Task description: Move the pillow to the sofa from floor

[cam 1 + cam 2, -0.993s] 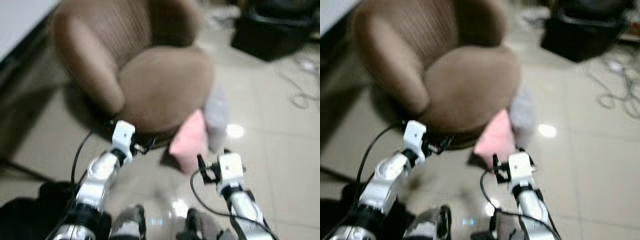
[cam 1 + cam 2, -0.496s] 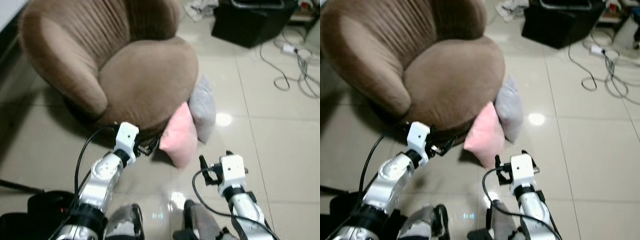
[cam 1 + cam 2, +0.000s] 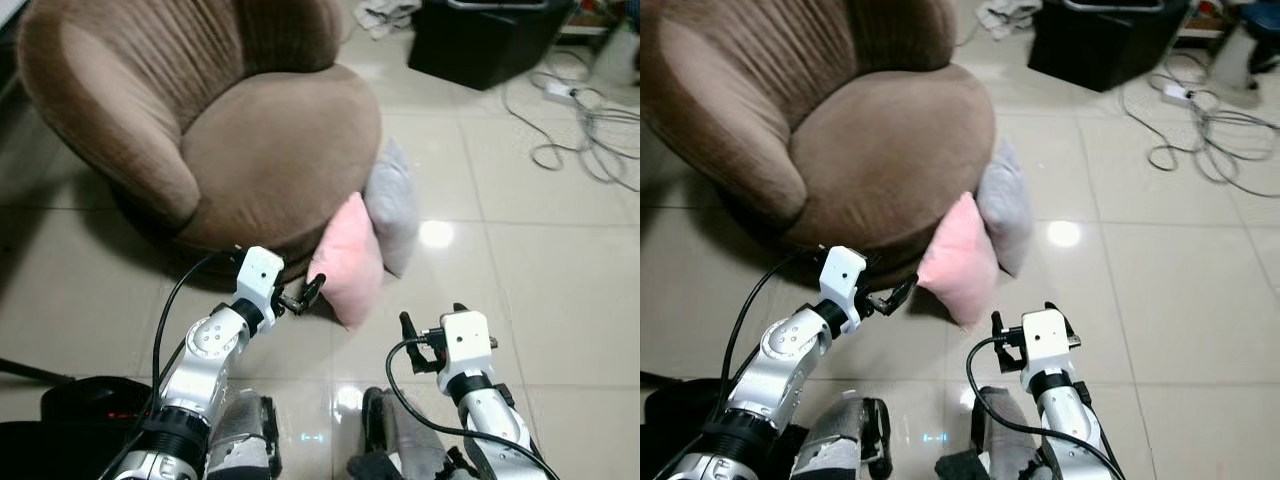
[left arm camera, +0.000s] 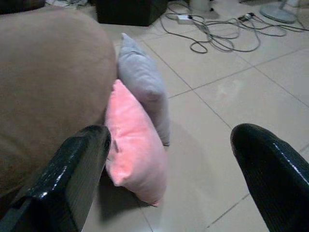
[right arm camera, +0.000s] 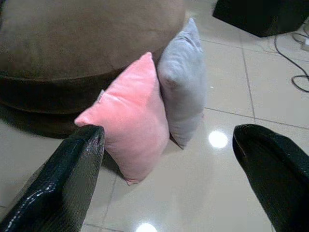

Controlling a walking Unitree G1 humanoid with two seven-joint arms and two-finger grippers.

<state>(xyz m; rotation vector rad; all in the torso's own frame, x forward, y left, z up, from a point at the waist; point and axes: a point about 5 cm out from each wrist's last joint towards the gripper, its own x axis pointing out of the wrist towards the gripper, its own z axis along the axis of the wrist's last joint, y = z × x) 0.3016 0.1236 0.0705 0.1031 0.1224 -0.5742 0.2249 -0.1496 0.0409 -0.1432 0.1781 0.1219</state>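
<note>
Head stereo pair: looks forward and down over both arms; both eyes share the same scene, slightly offset. Left wrist camera: sights along the left gripper (image 4: 169,159), fingers spread, pink pillow (image 4: 133,145) close ahead. Right wrist camera: sights along the right gripper (image 5: 169,169), fingers spread, same pillow and grey pillow (image 5: 181,92) ahead, farther off.

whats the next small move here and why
Probably ease both arms forward so the open grippers close in on the pink pillow from either side. It stands on the floor leaning against the brown sofa, a grey pillow behind it. The left gripper is near its edge; the right gripper is short of it.
</note>
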